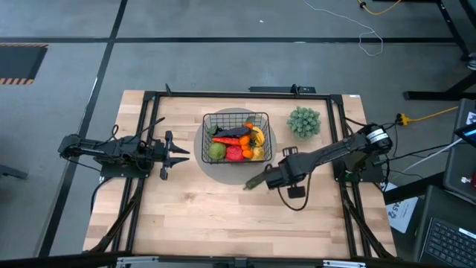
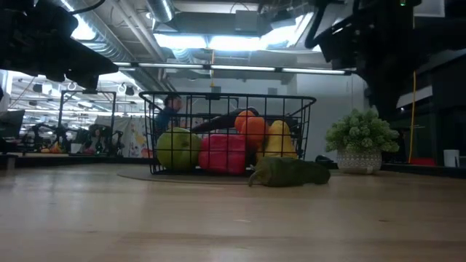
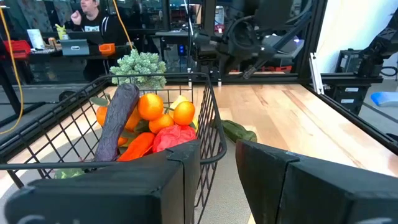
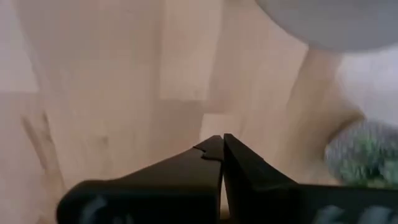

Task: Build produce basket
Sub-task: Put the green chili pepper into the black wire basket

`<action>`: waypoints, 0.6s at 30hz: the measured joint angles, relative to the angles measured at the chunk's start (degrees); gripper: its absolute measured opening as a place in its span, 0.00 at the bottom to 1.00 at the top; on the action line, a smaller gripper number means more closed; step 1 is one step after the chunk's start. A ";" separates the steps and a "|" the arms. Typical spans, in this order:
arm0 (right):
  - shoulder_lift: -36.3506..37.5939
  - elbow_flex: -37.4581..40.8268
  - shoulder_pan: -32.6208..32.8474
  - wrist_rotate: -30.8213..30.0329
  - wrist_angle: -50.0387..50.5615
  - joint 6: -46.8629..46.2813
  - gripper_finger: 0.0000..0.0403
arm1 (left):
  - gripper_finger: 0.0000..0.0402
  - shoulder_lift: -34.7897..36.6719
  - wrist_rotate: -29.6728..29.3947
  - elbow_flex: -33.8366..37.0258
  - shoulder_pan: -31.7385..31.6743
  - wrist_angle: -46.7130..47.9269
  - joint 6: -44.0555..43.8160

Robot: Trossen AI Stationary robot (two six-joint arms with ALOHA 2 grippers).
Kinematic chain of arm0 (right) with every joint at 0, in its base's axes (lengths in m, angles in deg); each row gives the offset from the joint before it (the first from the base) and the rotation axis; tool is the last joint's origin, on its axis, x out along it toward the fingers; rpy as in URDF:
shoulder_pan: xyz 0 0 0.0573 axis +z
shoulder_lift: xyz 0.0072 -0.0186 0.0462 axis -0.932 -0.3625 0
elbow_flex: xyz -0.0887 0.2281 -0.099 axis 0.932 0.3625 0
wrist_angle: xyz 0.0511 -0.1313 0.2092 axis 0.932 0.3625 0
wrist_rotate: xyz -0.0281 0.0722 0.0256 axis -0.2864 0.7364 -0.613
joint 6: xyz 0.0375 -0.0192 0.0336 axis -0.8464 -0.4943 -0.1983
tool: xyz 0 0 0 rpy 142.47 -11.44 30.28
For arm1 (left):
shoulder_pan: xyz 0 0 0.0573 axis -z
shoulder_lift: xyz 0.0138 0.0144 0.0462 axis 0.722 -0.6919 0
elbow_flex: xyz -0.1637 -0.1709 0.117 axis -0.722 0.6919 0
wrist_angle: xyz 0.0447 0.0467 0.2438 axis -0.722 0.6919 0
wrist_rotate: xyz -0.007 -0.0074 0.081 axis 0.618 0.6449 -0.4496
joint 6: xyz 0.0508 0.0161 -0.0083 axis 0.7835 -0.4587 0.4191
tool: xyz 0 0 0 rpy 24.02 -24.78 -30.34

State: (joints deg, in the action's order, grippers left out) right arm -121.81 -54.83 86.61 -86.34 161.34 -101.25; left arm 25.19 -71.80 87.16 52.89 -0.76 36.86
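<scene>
The black wire basket [image 1: 235, 137] stands on a grey round disc [image 1: 223, 170] at mid-table. It holds a green apple [image 1: 216, 151], red pepper [image 1: 234, 153], purple eggplant [image 3: 118, 121], tangerines [image 3: 151, 106], a carrot and a yellow fruit. The green cucumber [image 2: 288, 172] lies on the table by the basket's near right corner; it also shows in the left wrist view [image 3: 237, 132]. My right gripper [image 4: 222, 148] is shut and empty, above the table beside the cucumber [image 4: 365, 155]. My left gripper [image 3: 217, 168] is open and empty, just left of the basket.
A pale-green bushy plant [image 1: 304, 121] in a pot stands far right of the basket. A black frame [image 1: 223, 94] runs round the table's edges. Bare wood lies across the near half of the table [image 1: 223, 216]. A person sits in the room beyond.
</scene>
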 joint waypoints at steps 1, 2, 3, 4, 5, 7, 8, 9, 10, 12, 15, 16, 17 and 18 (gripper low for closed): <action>0.00 -0.08 0.00 -0.07 1.01 -0.90 0.01 | 0.23 0.00 0.00 0.00 -0.01 0.01 0.00; 0.01 -0.22 -0.02 -0.07 2.59 -1.56 0.01 | 0.23 0.01 0.00 0.00 0.01 0.02 0.00; 0.07 -0.39 -0.02 -0.07 3.86 -2.50 0.01 | 0.23 -0.01 0.00 0.00 0.01 0.00 0.00; 0.13 -0.51 -0.02 -0.09 4.47 -3.06 0.01 | 0.23 -0.01 0.00 0.00 -0.01 0.02 0.02; 0.13 -0.58 -0.02 -0.09 4.66 -3.83 0.01 | 0.23 -0.01 0.00 0.00 -0.01 0.02 0.00; 0.13 -0.58 -0.02 -0.09 5.02 -5.39 0.01 | 0.23 -0.01 0.00 0.00 -0.01 0.00 0.00; 0.13 -0.58 -0.02 -0.09 5.05 -6.47 0.01 | 0.23 -0.01 0.00 0.00 -0.01 0.00 0.01; 0.13 -0.58 -0.04 -0.09 5.01 -7.21 0.01 | 0.23 0.00 0.00 0.00 0.00 0.02 0.02; 0.13 -0.58 -0.04 -0.09 4.99 -7.97 0.01 | 0.23 0.00 0.00 0.00 0.00 0.02 0.02; 0.13 -0.58 -0.07 -0.16 4.98 -8.16 0.02 | 0.23 0.00 0.00 0.00 0.00 0.02 0.02; 0.13 -0.58 -0.07 -1.97 5.00 -8.05 0.06 | 0.23 -0.01 0.00 0.00 -0.01 0.01 0.02; 0.13 -0.58 -0.07 -2.62 5.00 -7.89 0.08 | 0.23 -0.01 0.00 0.00 -0.01 0.02 0.02; 0.13 -0.58 -0.08 -2.74 5.00 -6.76 0.11 | 0.23 0.00 0.00 0.00 0.01 0.02 0.02; 0.13 -0.58 -0.15 -2.75 4.96 -5.07 0.13 | 0.23 -0.01 0.00 0.00 -0.01 0.01 0.02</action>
State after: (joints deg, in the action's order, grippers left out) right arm -121.68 -55.41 86.47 -89.08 166.30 -106.32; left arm 25.19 -71.80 87.16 52.88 -0.74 36.88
